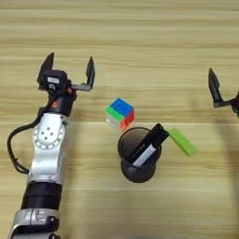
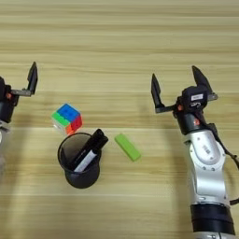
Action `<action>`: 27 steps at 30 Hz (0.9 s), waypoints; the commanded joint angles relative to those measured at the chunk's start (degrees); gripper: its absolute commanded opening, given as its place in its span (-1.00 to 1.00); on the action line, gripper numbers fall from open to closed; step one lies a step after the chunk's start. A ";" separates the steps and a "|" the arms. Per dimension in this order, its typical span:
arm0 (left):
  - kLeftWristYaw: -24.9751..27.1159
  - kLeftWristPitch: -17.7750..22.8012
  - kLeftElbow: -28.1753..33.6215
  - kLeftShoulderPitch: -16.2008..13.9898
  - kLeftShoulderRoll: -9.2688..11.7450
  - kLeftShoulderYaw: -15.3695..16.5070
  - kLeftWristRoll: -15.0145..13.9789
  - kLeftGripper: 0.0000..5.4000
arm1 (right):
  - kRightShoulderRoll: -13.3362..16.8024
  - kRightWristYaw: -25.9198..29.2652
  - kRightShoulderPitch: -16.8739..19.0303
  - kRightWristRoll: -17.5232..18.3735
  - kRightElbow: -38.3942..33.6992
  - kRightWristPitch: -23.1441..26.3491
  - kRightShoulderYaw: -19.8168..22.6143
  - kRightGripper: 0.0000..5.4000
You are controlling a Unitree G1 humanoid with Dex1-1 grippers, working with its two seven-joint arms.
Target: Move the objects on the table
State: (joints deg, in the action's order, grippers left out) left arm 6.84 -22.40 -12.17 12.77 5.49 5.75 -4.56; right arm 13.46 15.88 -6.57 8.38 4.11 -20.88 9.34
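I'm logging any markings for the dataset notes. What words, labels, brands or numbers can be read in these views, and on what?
No text can be read.
Left gripper: a small white label on its wrist housing, too small to read.
Right gripper: a similar white label, also unreadable.
Puzzle cube, green block, mesh cup: no markings seen.

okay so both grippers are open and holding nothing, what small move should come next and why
Probably swing the left gripper toward the puzzle cube. Its fingers are spread, the cube lies nearest it, free on the table beside the mesh cup. The right gripper sits farther off, nearer the green block.
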 commanded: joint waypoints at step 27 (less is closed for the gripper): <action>-2.65 -5.21 -7.93 1.98 0.12 -0.21 2.68 0.98 | 12.03 24.45 9.23 13.01 -17.11 14.68 -6.54 1.00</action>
State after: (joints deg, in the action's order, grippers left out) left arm 4.48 -27.36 -19.89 14.25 5.56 5.80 -2.53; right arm 23.86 38.85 1.08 21.35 -11.86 -8.05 3.48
